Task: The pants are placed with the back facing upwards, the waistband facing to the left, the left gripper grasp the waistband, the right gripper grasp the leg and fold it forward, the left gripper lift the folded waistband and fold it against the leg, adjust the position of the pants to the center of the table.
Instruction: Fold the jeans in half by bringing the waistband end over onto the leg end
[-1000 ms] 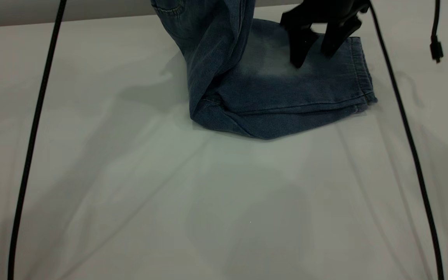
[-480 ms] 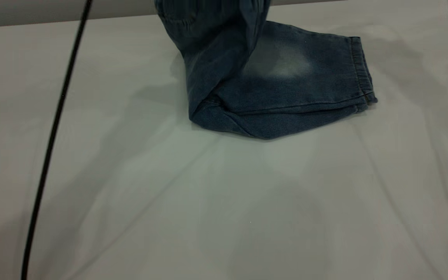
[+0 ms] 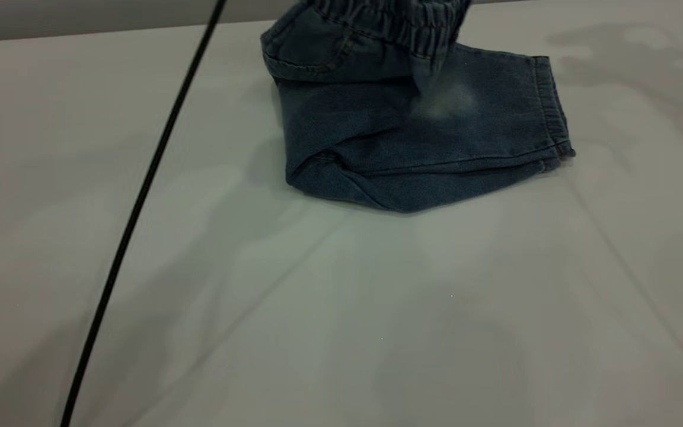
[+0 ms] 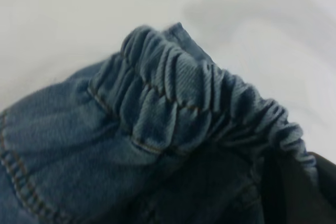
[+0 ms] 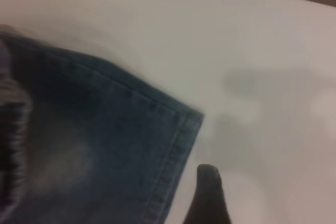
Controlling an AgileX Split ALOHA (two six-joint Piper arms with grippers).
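The pants (image 3: 412, 136) lay at the table's (image 3: 341, 308) far edge, waistband (image 3: 395, 21) raised over the leg (image 3: 484, 112) for the second fold. The left gripper's finger state couldn't be told; only one right gripper fingertip (image 5: 209, 195) showed, gripping nothing.

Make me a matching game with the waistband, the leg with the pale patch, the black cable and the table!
Things:
1. waistband
2. leg
3. black cable
4. table

States:
A. white, under everything
B. lifted up, ruched
C. lying flat, hem at the right
D. thin, slanting across the left side

Pairs: 1-B, 2-C, 3-D, 4-A
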